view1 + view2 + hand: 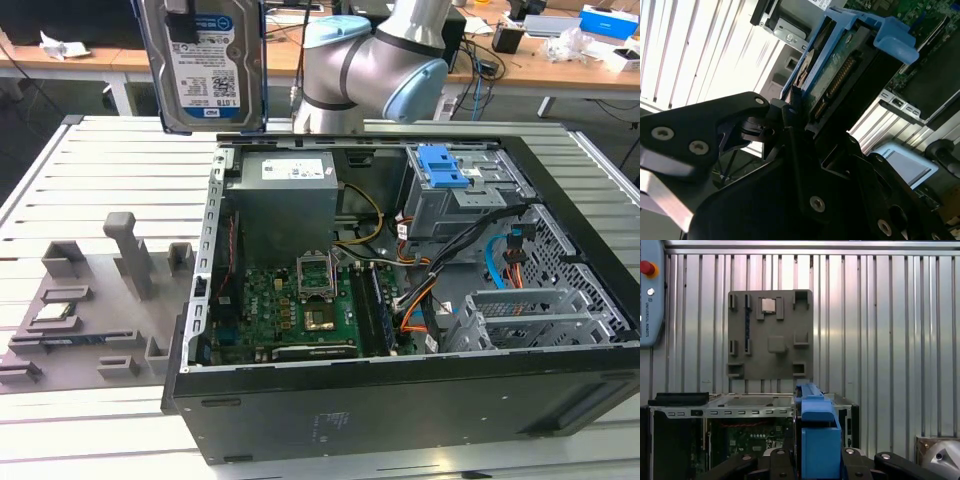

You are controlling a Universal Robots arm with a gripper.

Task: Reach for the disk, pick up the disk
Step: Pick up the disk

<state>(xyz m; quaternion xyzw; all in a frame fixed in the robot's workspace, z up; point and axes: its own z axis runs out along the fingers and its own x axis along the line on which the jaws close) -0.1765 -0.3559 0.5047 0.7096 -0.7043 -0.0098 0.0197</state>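
A pale grey table (90, 150) of long ribbed metal slats spreads across the foreground, brightly lit with glare along its ridges, and behind it stand wooden desks (560, 72) strewn with cables (480, 65), boxes (608, 20) and crumpled paper (60, 42).

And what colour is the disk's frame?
Blue; the disk's frame shows best in the first wrist view.
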